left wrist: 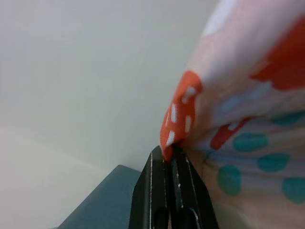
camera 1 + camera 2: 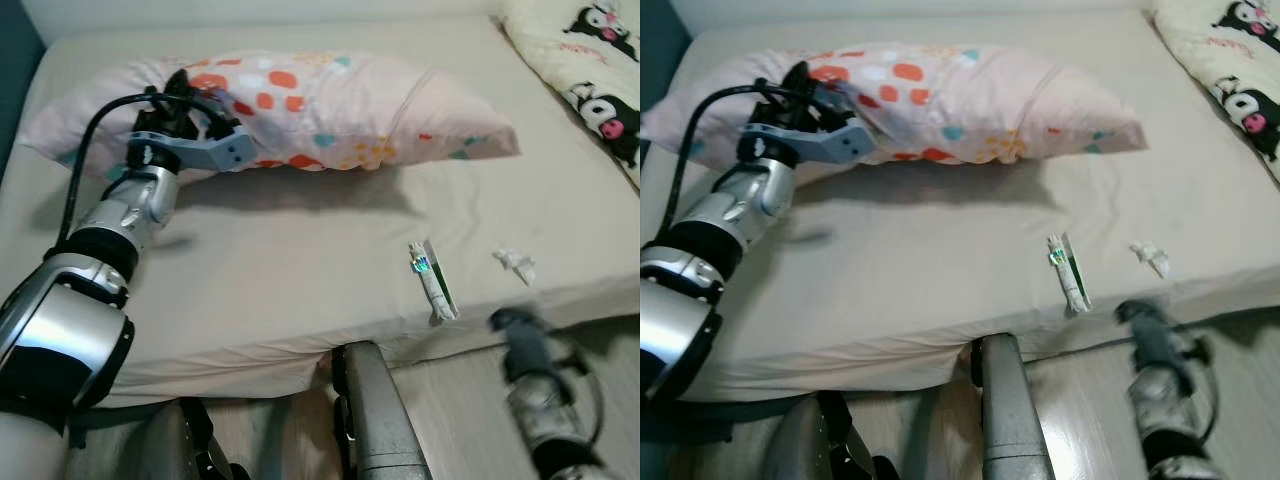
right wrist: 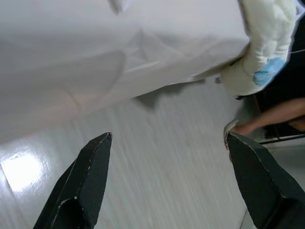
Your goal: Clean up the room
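One pink pillow [image 2: 330,105] w/ orange, teal & white dots, corner pinched in left hand [image 1: 167,157]; right hand [image 3: 167,143] spread wide.

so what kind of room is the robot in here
Most likely a bedroom: a bed with a beige sheet, a spotted pillow pinched by the left gripper, and a cartoon-print quilt at the far corner. The right gripper hangs open over the floor.

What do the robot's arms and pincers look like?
Both arms are shiny silver tubes with black joints. The left arm has a black cable looping along it and a grey wrist bracket. Each pincer, like the right pincer, has two long, pointed black fingers.
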Controlling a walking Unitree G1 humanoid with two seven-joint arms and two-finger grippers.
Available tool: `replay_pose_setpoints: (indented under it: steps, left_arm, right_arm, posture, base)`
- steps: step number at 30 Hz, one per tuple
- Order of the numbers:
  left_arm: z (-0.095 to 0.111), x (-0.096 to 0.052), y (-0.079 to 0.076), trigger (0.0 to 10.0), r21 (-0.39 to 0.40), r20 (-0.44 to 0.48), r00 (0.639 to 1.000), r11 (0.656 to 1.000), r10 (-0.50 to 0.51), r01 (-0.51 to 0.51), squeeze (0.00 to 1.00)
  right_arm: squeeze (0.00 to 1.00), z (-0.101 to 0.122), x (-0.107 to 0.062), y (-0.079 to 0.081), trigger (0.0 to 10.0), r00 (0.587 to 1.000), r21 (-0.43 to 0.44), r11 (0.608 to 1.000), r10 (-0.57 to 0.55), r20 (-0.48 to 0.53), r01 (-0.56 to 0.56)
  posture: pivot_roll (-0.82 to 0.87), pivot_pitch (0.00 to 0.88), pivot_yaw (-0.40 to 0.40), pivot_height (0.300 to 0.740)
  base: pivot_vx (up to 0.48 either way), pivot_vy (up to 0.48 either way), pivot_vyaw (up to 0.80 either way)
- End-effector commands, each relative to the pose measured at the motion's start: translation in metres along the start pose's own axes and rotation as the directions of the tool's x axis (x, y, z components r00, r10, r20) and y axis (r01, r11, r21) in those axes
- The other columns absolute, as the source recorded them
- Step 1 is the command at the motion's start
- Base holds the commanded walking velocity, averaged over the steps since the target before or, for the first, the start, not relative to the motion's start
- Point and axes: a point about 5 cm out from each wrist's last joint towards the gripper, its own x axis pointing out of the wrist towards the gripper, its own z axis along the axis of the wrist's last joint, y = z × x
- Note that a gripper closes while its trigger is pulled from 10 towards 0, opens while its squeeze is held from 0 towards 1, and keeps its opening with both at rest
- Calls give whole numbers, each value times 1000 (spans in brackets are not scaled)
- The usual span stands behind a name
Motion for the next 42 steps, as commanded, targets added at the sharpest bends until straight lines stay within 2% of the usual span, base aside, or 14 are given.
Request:
replay_pose_setpoints:
  steps: [1,2,4,7,13,15,17,20,25,29,30,34,38,42]
  left_arm:
    - [-10,0,12,0,-31,-20,998,997,67,-68,0]
    - [-10,0,12,0,-31,-20,998,997,67,-68,0]
    - [-17,3,23,0,-64,-45,992,991,115,-117,0]
    - [-29,8,45,0,-109,-102,974,971,201,-211,0]
    - [-35,17,75,0,-123,-99,947,941,306,-317,0]
    - [-34,18,79,0,-127,-86,943,936,320,-329,0]
    - [-28,19,81,0,-133,-54,942,932,333,-337,0]
    - [-23,14,74,0,-150,-38,948,936,317,-319,0]
    - [-24,-10,58,0,-158,-58,970,957,238,-244,0]
    - [-63,-34,74,0,-61,-204,936,951,286,-303,0]
    - [-80,-43,87,0,4,-251,913,944,321,-331,0]
    - [-103,-53,119,0,168,-265,897,933,355,-319,0]
    - [-117,-62,146,0,319,-303,928,940,218,-117,0]
    - [-119,-71,144,0,258,-365,931,964,30,70,0]
  right_arm:
    - [0,11,4,-13,10000,998,66,997,-28,48,25]
    - [0,11,4,-13,10000,998,66,997,-28,48,25]
    - [0,57,7,-32,10000,966,171,985,-55,254,11]
    - [0,107,-3,-39,10000,890,318,935,-3,456,-159]
    - [0,155,-22,-50,10000,818,412,873,-28,574,-260]
    - [0,162,-24,-52,10000,804,375,898,-43,593,-229]
    - [0,173,-30,-51,10000,736,143,987,-45,675,-70]
    - [0,174,-32,-41,10000,716,41,999,-9,698,-27]
    - [0,171,-36,-28,10000,746,79,991,31,666,-112]
    - [0,169,-38,-23,10000,753,88,984,58,655,-153]
    - [0,169,-38,-20,10000,755,87,982,69,652,-165]
    - [0,171,-38,-15,10000,754,77,982,83,651,-175]
    - [0,174,-36,-9,10000,757,84,978,94,647,-193]
    - [0,175,-36,-6,10000,758,88,974,104,643,-208]
  posture:
    - [-207,212,2,546]
    - [-207,212,2,546]
    - [-203,194,4,546]
    - [-199,178,4,546]
    - [-187,162,2,546]
    - [-177,156,3,546]
    - [-176,155,3,546]
    - [-157,153,7,546]
    - [-139,153,16,546]
    - [-108,157,11,546]
    - [-101,157,10,546]
    - [-96,156,9,546]
    - [-56,147,2,546]
    - [-35,141,2,546]
  base:
    - [0,0,0]
    - [0,0,0]
    - [0,0,0]
    - [0,0,0]
    - [0,0,0]
    - [0,0,0]
    - [0,0,0]
    - [0,0,0]
    - [0,0,0]
    - [0,0,0]
    - [0,0,0]
    - [0,0,0]
    - [0,0,0]
    - [0,0,0]
